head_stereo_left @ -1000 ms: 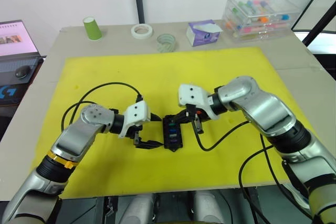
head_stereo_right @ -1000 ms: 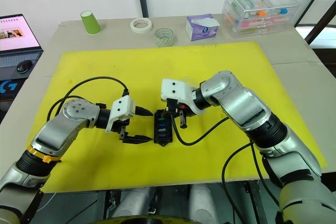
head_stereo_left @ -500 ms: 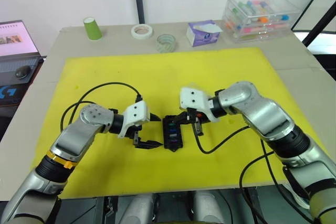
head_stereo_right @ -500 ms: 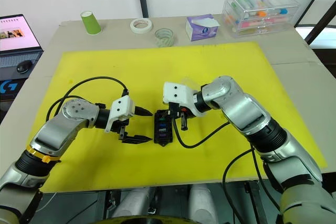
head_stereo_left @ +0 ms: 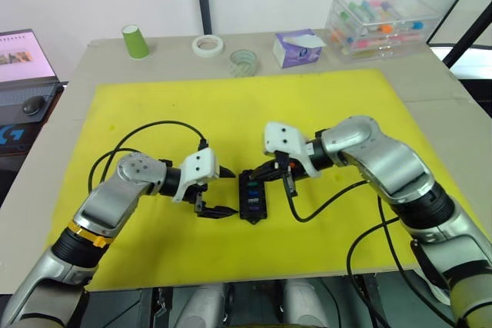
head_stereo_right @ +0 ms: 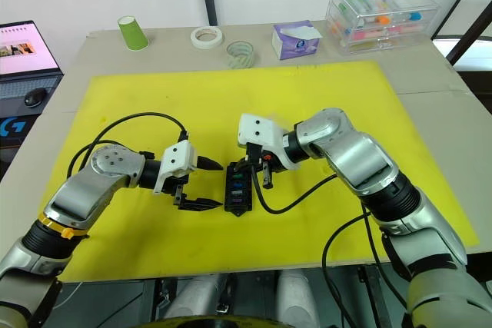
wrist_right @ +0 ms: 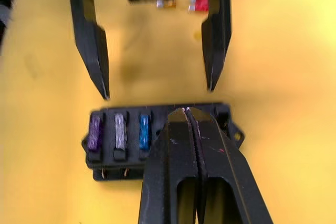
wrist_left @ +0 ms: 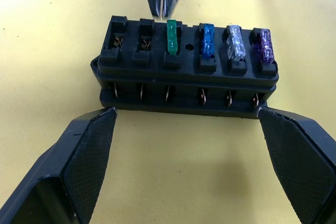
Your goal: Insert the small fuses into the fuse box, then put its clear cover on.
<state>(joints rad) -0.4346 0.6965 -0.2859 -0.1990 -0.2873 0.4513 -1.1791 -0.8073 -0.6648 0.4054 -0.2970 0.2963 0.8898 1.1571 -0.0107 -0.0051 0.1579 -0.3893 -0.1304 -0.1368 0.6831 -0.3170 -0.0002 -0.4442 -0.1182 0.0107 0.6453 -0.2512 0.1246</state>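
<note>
Small black plastic fuse box [head_stereo_left: 252, 194] seen lying on yellow mat [head_stereo_left: 246, 105] on tabletop [head_stereo_left: 453, 124], between two grippers. Four small fuses seen standing in its slots: green [wrist_left: 171, 36], blue [wrist_left: 207, 39], grey-clear [wrist_left: 234, 42], purple [wrist_left: 264, 44]; two end slots bare. Left gripper [head_stereo_left: 217, 192] held just beside box, fingers [wrist_left: 84, 156] spread wide. Right gripper [head_stereo_right: 257, 175] held at box's other side, fingers [wrist_right: 173, 150] pressed tight together, nothing seen between them.
</note>
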